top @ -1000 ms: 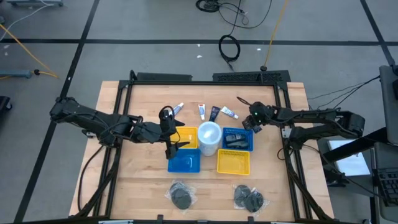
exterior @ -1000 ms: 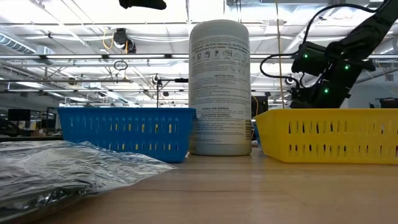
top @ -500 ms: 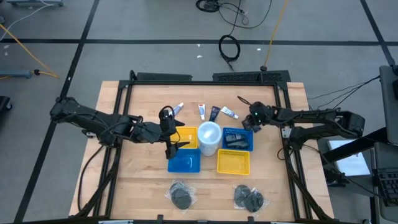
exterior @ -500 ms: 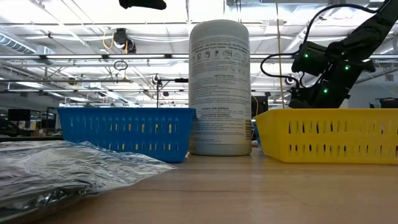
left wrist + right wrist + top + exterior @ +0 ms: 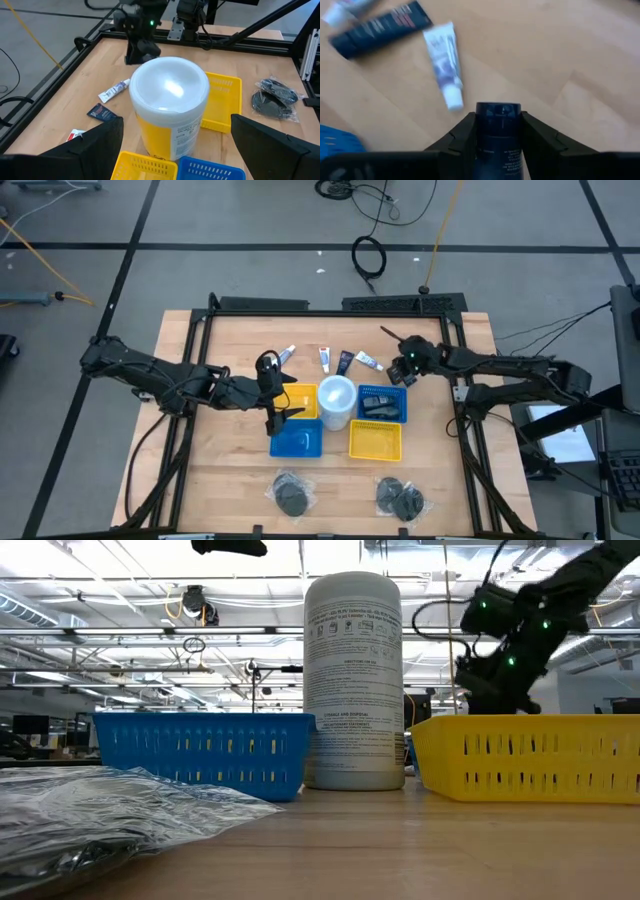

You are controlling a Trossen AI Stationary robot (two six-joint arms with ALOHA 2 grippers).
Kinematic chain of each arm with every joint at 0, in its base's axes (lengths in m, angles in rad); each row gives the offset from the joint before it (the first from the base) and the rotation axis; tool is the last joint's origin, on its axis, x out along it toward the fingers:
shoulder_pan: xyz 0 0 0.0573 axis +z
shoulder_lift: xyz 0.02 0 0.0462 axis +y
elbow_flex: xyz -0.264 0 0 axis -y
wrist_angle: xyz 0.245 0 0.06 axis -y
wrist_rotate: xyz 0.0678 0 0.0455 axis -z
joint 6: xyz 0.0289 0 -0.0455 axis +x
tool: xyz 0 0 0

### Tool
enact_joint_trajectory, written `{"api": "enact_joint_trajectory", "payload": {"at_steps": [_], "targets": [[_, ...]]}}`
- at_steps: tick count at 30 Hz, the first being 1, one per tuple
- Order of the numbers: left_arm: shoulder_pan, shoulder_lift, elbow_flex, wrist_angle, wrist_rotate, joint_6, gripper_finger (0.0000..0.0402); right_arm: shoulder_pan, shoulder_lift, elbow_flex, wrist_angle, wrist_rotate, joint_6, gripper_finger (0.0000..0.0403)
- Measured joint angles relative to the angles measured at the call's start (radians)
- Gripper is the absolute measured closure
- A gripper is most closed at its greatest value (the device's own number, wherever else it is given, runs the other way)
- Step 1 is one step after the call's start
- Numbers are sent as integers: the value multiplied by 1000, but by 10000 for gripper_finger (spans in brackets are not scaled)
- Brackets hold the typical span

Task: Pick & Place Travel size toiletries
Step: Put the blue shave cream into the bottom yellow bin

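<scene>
**Right pincer holding a dark tube near the far edge row**

Right pincer (image 5: pixel 498 131) is clamped on a dark tube (image 5: pixel 498 127), cap end sticking out between the fingers. In the high view it sits at (image 5: pixel 403 366), above the surface beside the far right corner of the far blue basket (image 5: pixel 381 405).

Just ahead of it on the wood: a white squeeze tube (image 5: pixel 445 62) and a dark flat tube (image 5: pixel 381 28), lying close together, both loose.

Left pincer (image 5: pixel 277 411) hovers by the near blue basket (image 5: pixel 296 441), next to the white tub (image 5: pixel 336 401); fingers spread wide, nothing between them.

More small tubes lie in a row toward the far edge (image 5: pixel 324 359). The far blue basket already has a dark pack in it (image 5: pixel 376 403). Yellow basket (image 5: pixel 375 441) sits right of the near blue one. Wrapped dark round pieces (image 5: pixel 291 495) and (image 5: pixel 400 499) lie along the near edge.
</scene>
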Motion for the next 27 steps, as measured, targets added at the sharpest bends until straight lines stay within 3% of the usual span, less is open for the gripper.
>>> {"api": "enact_joint_trajectory", "payload": {"at_steps": [6, 14, 27], "targets": [[0, 0, 0, -5, 0, -2, 39, 71, -77, 125, -165, 4, -6, 290], [0, 0, 0, -16, 0, -2, 39, 287, -157, 226, -271, 32, 41, 290], [0, 0, 0, -16, 0, -1, 39, 736, -89, 260, -160, 114, 170, 290]]}}
